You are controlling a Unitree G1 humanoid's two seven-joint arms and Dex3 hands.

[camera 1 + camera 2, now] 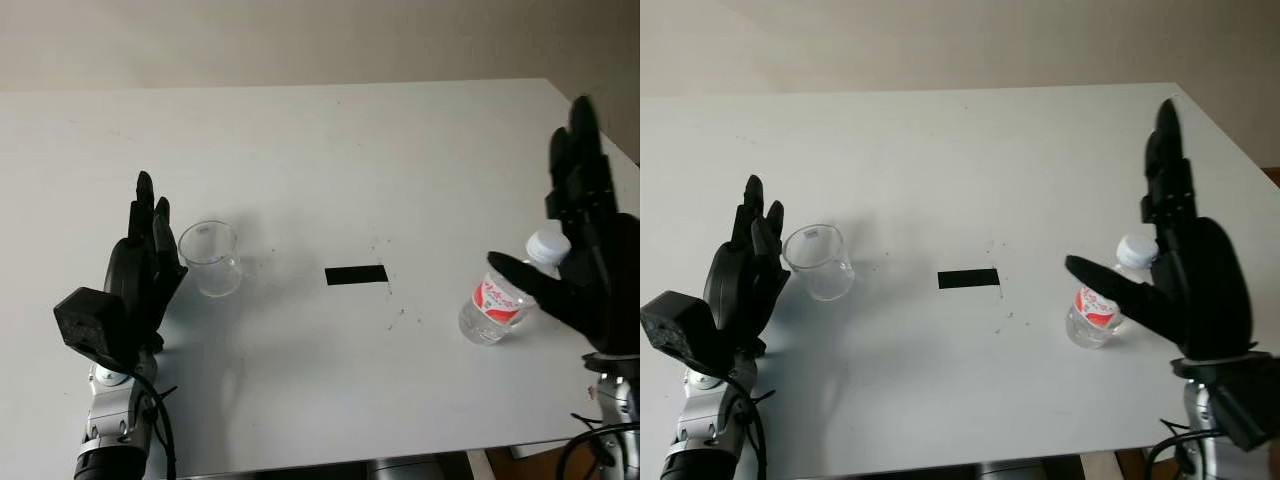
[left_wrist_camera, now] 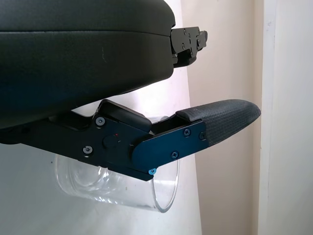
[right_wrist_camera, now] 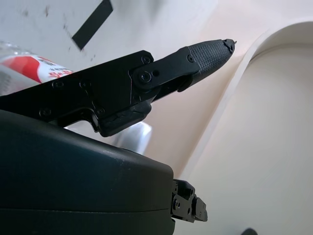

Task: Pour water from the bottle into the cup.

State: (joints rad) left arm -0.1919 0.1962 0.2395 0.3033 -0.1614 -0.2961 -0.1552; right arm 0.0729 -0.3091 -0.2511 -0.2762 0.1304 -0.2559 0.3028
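A clear plastic cup (image 1: 211, 257) stands on the white table (image 1: 330, 150) at the left. My left hand (image 1: 160, 235) is open just to its left, palm toward it; in the left wrist view the cup (image 2: 122, 191) sits right beside the thumb (image 2: 220, 122). At the right stands a small water bottle (image 1: 503, 300) with a white cap and a red label. My right hand (image 1: 540, 215) is open around it, thumb crossing in front of its neck and fingers pointing up behind it. The red label (image 3: 29, 68) lies by the palm in the right wrist view.
A black tape strip (image 1: 356, 274) lies on the table between cup and bottle. The table's right edge runs close behind my right hand, and the front edge is near both forearms.
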